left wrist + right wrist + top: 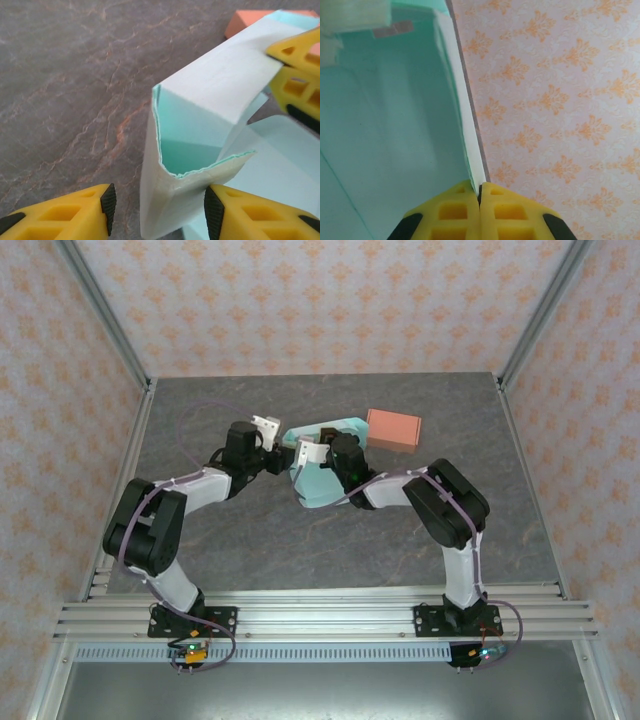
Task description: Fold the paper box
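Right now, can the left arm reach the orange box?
Probably not directly. The teal paper box stands between the left gripper and the orange box, and the right gripper, shut on its edge, is also in that path.

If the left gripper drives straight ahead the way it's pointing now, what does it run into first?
The teal paper box: its raised corner stands between the open fingers of the left gripper, so it would likely meet that folded wall almost at once. Exact depth is hard to judge.
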Robot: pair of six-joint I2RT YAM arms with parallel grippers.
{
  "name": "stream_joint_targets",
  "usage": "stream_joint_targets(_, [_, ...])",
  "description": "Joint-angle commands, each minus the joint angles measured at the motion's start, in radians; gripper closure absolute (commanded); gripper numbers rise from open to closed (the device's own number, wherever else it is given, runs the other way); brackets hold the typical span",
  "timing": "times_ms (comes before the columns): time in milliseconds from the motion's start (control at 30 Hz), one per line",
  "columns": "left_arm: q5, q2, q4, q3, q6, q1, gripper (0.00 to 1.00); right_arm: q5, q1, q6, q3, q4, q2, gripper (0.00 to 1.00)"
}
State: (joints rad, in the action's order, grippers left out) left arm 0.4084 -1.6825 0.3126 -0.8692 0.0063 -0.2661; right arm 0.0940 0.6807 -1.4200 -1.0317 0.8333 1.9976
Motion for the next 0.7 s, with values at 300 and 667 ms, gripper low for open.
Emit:
stream_joint_targets(300, [0.062, -0.07, 0.207, 0.062, -0.025, -0.047, 0.49, 0.026, 0.038, 0.044, 0.085, 0.024, -0.02, 0.99])
stream_joint_targets(667, [0.022, -0.133, 0.402, 0.147, -0.055, -0.076, 0.6, 0.083, 0.128, 0.12, 0.132, 0.045, -0.062, 0.99])
